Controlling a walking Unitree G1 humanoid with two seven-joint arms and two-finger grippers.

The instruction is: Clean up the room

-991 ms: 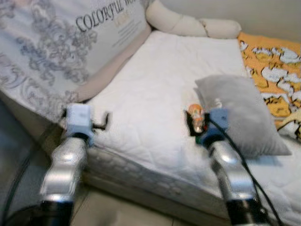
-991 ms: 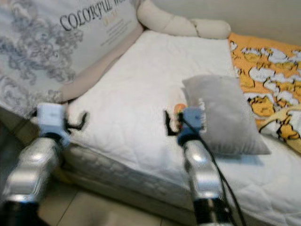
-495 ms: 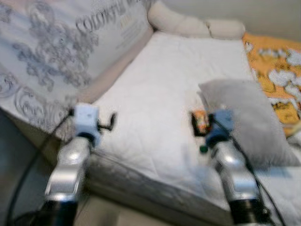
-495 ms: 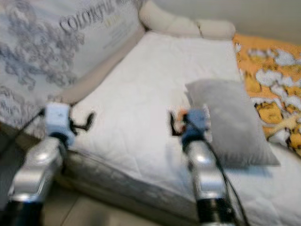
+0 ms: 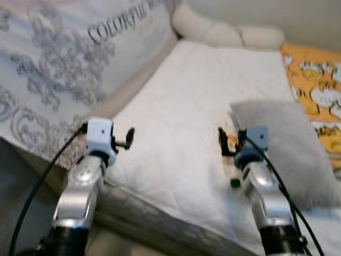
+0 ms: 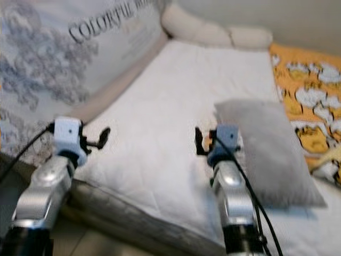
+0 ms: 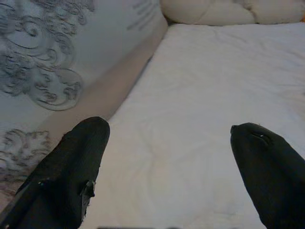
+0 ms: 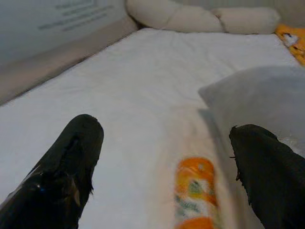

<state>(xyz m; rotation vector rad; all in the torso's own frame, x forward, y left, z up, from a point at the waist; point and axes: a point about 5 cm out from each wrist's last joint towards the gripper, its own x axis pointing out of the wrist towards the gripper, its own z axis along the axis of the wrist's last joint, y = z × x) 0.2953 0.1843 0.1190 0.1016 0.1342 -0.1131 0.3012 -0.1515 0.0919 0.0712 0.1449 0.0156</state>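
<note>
Bottle [image 5: 231, 142] is the thing to tidy, a small orange one, and from my head I see it lying on the white bed [image 5: 176, 122], right beside the near corner of the grey pillow [image 5: 290, 144]. My right pincer [image 5: 230, 142] hangs over the bed with the bottle showing between its black fingers. A tiny green thing [image 5: 234, 183] lies on the bed close by my right arm. My left pincer [image 5: 129, 138] is held out over the near edge of the bed, well apart from the bottle. A big grey patterned mattress [image 5: 69, 64] leans along the left side of the bed, and a cream bolster [image 5: 224, 33] lies at the far end. An orange blanket [image 5: 314, 80] covers the far right side. From my left wrist, my two fingers [image 7: 66, 181] are spread wide with just white bed between them, and the mattress stands off to one side. From my right wrist, my fingers [image 8: 62, 167] are spread wide too. The bottle lies flat on the bed between them, touching neither, and the pillow is just beside it.
</note>
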